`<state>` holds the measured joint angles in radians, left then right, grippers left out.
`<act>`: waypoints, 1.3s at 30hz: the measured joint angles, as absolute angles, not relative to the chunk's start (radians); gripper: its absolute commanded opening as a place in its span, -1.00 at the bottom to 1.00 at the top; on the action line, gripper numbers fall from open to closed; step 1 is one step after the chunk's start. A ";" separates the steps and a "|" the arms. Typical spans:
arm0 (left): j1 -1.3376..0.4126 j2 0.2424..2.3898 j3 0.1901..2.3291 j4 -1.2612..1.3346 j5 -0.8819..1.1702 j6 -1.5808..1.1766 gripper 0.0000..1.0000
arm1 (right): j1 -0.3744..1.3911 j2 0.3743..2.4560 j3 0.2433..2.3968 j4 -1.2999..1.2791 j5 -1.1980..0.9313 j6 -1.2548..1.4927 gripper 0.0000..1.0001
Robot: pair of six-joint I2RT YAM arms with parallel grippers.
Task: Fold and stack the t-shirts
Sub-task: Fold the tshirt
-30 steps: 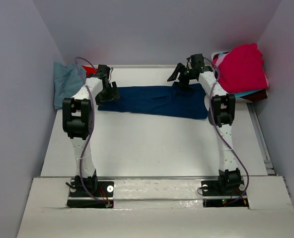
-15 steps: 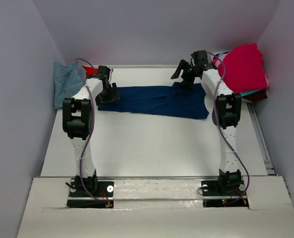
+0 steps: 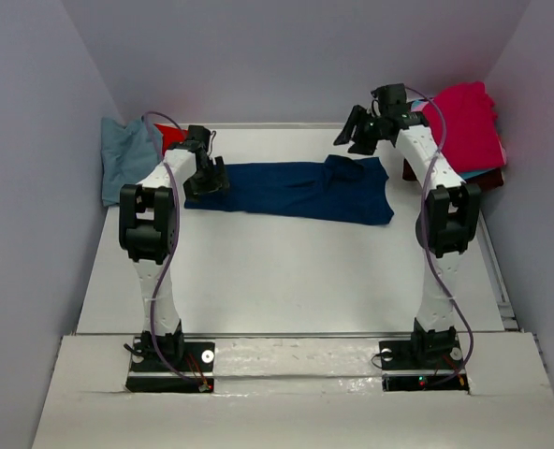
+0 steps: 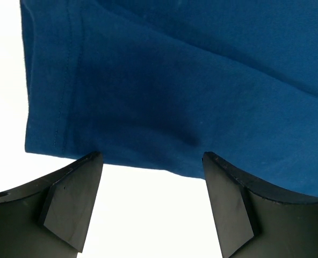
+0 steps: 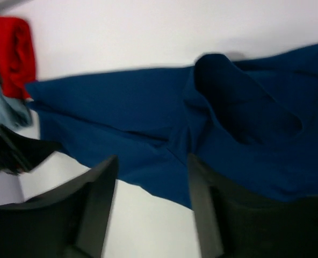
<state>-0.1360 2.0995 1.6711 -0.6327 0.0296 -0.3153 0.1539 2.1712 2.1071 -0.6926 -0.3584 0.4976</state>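
Observation:
A navy t-shirt [image 3: 296, 190] lies folded into a long band across the far half of the table; no print shows. My left gripper [image 3: 205, 178] is open, low over its left end; in the left wrist view the hemmed edge [image 4: 148, 97] lies just past the fingertips. My right gripper [image 3: 359, 134] is open and empty, lifted above the shirt's raised right end [image 5: 239, 102]. A dusty blue-grey tee [image 3: 127, 159] and a red one [image 3: 169, 136] lie at the far left. A magenta tee [image 3: 464, 126] tops a pile at the far right.
The pile at the far right [image 3: 478, 173] shows turquoise and dark red cloth under the magenta tee. Grey walls close in the left, back and right sides. White tabletop [image 3: 286, 271] stretches between the shirt and the arm bases.
My right gripper has lifted off the shirt's right end and moved right and back, open. The cloth there stays bunched up. My left gripper has hardly moved.

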 measured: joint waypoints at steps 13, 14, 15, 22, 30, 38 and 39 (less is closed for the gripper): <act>-0.136 2.099 1.670 -0.617 0.051 -0.316 0.72 | 0.154 2.172 1.882 -0.780 -0.314 0.504 -0.86; -0.136 2.099 1.670 -0.617 0.051 -0.317 0.72 | 0.154 2.176 1.885 -0.781 -0.311 0.504 -0.86; -0.136 2.099 1.670 -0.617 0.051 -0.317 0.72 | 0.154 2.181 1.889 -0.782 -0.308 0.504 -0.86; -0.136 2.100 1.665 -0.616 0.050 -0.317 0.72 | 0.154 2.288 1.955 -0.809 -0.291 0.503 -0.86; -0.136 2.099 1.663 -0.615 0.049 -0.317 0.72 | 0.154 2.398 2.059 -0.860 -0.282 0.505 -0.86; -0.136 2.099 1.663 -0.615 0.049 -0.318 0.72 | 0.154 2.463 2.246 -0.897 -0.257 0.504 -0.85; -0.136 2.099 1.663 -0.615 0.048 -0.318 0.72 | 0.154 2.474 2.271 -0.909 -0.253 0.505 -0.85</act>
